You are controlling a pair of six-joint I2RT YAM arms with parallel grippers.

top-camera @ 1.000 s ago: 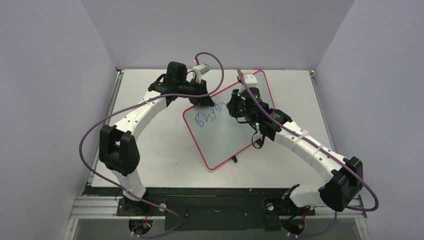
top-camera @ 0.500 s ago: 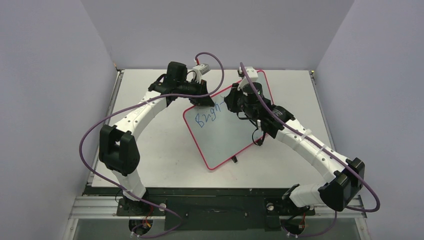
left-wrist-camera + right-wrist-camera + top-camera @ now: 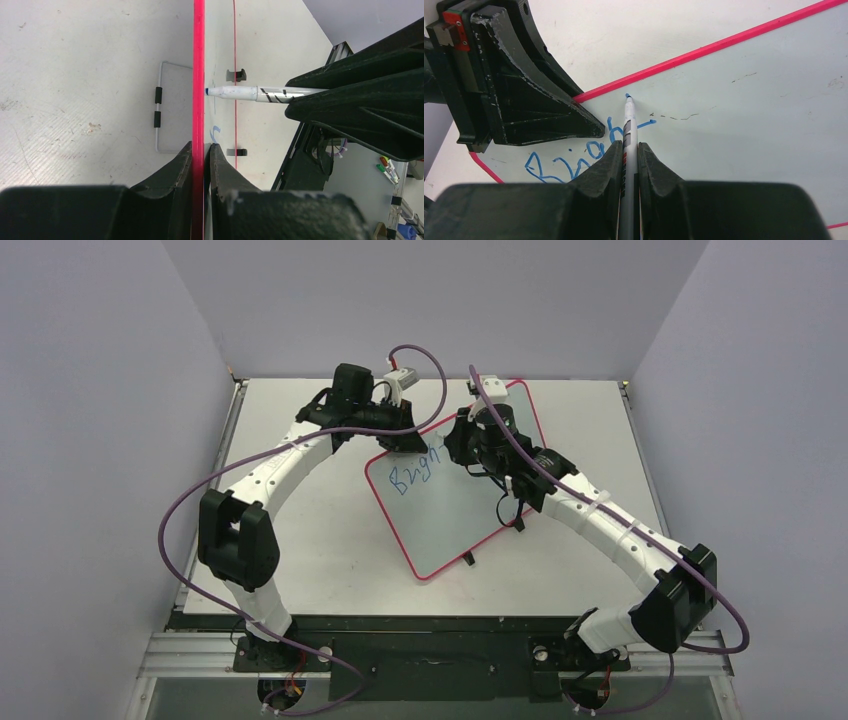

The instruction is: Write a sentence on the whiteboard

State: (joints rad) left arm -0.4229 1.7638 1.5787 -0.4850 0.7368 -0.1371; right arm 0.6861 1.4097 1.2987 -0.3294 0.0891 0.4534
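The whiteboard (image 3: 450,525), white with a red-pink rim, lies tilted at the middle of the table. My left gripper (image 3: 405,442) is shut on its far left edge; in the left wrist view the jaws (image 3: 201,146) pinch the red rim (image 3: 199,60). My right gripper (image 3: 457,445) is shut on a white marker (image 3: 629,127) with a blue tip. The tip rests on the board face (image 3: 749,120) just below the rim. Blue letters of the sentence (image 3: 569,162) read roughly "Bright" beside the marker (image 3: 250,93).
The grey table (image 3: 300,530) is enclosed by walls on three sides. A wire stand (image 3: 159,110) juts from under the board's edge. Small black clips (image 3: 468,560) sit on the board's near edge. The left gripper's body (image 3: 519,95) stands close beside the marker tip.
My right gripper has shifted with the marker toward the board's far edge and slightly left, closer to the left gripper. The left arm and board have stayed put.
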